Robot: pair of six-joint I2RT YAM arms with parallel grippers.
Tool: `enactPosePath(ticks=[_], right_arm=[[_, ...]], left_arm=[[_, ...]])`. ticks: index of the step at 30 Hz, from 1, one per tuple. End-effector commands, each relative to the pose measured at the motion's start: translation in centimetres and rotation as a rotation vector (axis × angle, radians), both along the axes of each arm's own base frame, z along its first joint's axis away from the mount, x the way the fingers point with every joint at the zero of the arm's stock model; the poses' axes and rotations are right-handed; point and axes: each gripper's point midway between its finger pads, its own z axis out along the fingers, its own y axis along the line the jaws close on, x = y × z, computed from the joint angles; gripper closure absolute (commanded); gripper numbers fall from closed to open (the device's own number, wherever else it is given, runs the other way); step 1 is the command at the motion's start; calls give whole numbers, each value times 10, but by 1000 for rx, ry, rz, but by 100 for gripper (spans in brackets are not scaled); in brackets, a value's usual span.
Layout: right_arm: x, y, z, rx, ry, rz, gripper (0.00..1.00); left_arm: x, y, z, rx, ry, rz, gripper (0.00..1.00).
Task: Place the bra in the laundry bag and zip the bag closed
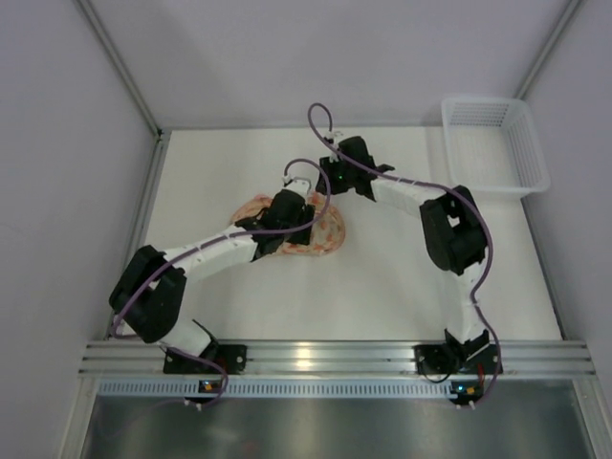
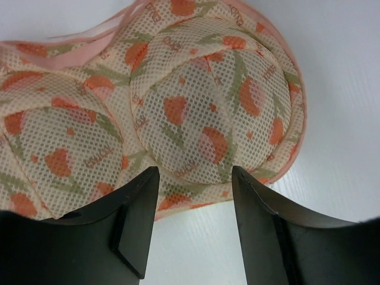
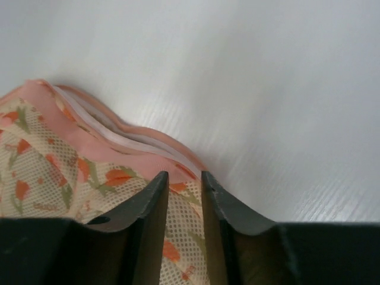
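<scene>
The laundry bag lies on the white table, its orange-pink patterned mesh facing up. It fills the left wrist view, and its pink rim shows in the right wrist view. My left gripper hovers over the bag, open and empty, its fingertips straddling the bag's near edge. My right gripper is at the bag's far right rim. Its jaws are closed to a narrow gap with nothing between them. The bra is not in view.
A white plastic mesh basket stands at the back right corner. Grey walls close in the table at the back and both sides. A metal rail runs along the near edge by the arm bases.
</scene>
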Motion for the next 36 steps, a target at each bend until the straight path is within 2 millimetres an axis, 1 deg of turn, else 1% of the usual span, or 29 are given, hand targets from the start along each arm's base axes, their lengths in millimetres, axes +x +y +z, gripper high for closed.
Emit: enactPosePath(ticks=[1,2,3,4,5,6,7,8,9,10,11,12,13,14,15,16,17,18,19,20,22,23,24,25,27,30,31,34,36], right_arm=[[-5,-12,44,27,-35,19,67],[-7,-16,53,45,-53,6,55],[-12,-25,78,66,-91,-7,52],[-21,-38,69,51,-67,-29,45],[-26,-45,74,52,-77,-40,42],[-33,-52,94,67,-117,-48,39],[-46,-61,79,49,-88,-60,34],[-54,-65,78,49,-86,-63,32],[-69,-74,73,48,-75,-69,31],[-77,-76,70,56,-63,-77,29],[-85,-79,67,57,-59,-82,27],[-101,-86,58,54,-39,-87,24],[-107,-85,56,69,-44,-88,14],[-115,-86,52,66,-41,-89,13],[-128,-90,43,56,-25,-93,12],[-132,-83,44,53,-49,-91,12],[-137,-82,42,37,-58,-97,12],[-143,-80,39,18,-69,-101,12],[-150,-70,38,-16,-102,-106,11],[-153,-66,37,-29,-118,-111,12],[-161,-56,26,-48,-135,-117,13],[-159,-50,28,-30,-156,-120,14],[-159,-48,19,-39,-154,-112,15],[-159,-44,15,-49,-169,-95,17],[-153,-38,9,-67,-195,-87,19],[-144,-33,0,-145,-221,-81,25],[-142,-32,-3,-179,-231,-74,30],[-135,-33,-12,-251,-237,-83,39],[-131,-32,-19,-283,-236,-78,42]], left_arm=[[33,-16,25,-58,-112,-62,42],[38,-18,19,-53,-97,-66,42],[42,-18,15,-49,-90,-63,41],[46,-16,9,-41,-77,-52,40],[50,-14,-2,-14,-52,-35,39],[52,-13,-8,-3,-38,-25,39],[54,-11,-18,7,-11,-12,38],[56,-12,-22,1,-1,-10,38],[57,-12,-24,-2,8,-7,38],[58,-11,-26,-22,22,15,38],[59,-13,-31,-30,37,17,33],[59,-13,-33,-36,45,27,29],[58,-13,-38,-45,62,43,22],[58,-13,-41,-47,71,48,20],[57,-12,-44,-44,77,57,18],[57,-10,-48,-44,89,78,18],[57,-8,-49,-43,93,100,18],[56,-1,-54,-17,103,137,18],[58,1,-57,-24,115,167,19],[59,4,-59,-24,121,196,21],[59,6,-68,-49,150,262,24],[58,8,-72,-61,163,293,25],[57,8,-75,-75,176,313,25],[58,10,-78,-100,188,359,26],[56,10,-80,-116,200,374,27],[54,12,-78,-117,193,369,28],[54,13,-74,-115,181,369,28],[55,18,-68,-107,158,370,28],[55,18,-66,-106,155,364,28]])
